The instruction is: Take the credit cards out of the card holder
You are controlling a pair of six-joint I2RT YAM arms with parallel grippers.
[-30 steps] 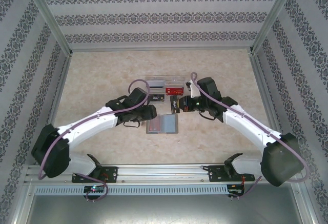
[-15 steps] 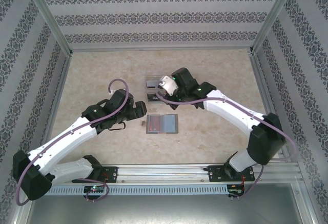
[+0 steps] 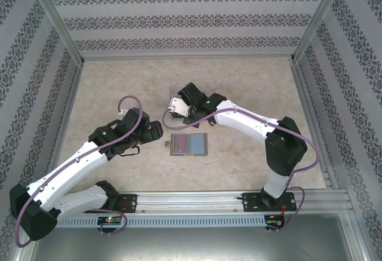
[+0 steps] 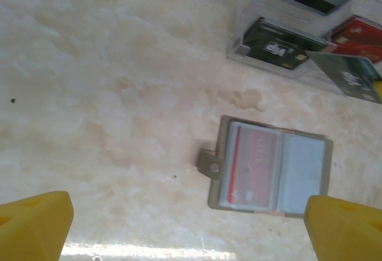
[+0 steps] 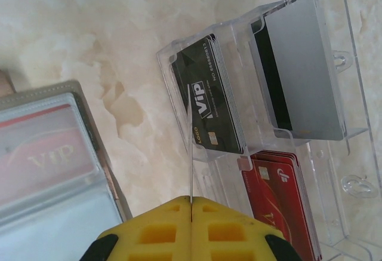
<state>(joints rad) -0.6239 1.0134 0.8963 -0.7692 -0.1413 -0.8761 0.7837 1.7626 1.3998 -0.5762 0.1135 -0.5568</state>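
On the table (image 3: 250, 82) | card holder (image 4: 271, 171) open | left fingers (image 4: 33, 222) spread wide | right fingers (image 5: 155, 228) pinching dark card (image 4: 346, 77)

Ahead of your right gripper (image 5: 191, 204), slightly to its right, a clear plastic box (image 5: 351, 94) lies flat, split into compartments. Two small loops (image 5: 340, 61) on its outer wall look like hanging tabs, though the clear plastic makes that hard to judge. Under and around your left gripper (image 4: 188, 204) spreads the pale marbled tabletop (image 4: 89, 64). A darker blotch (image 4: 248, 98) marks it ahead of that gripper, just short of the box. One dark speck (image 4: 12, 100) sits far ahead to its left. Beyond both grippers stands a striped, patterned wall (image 3: 191, 19); behind them runs a metal rail (image 3: 191, 200).
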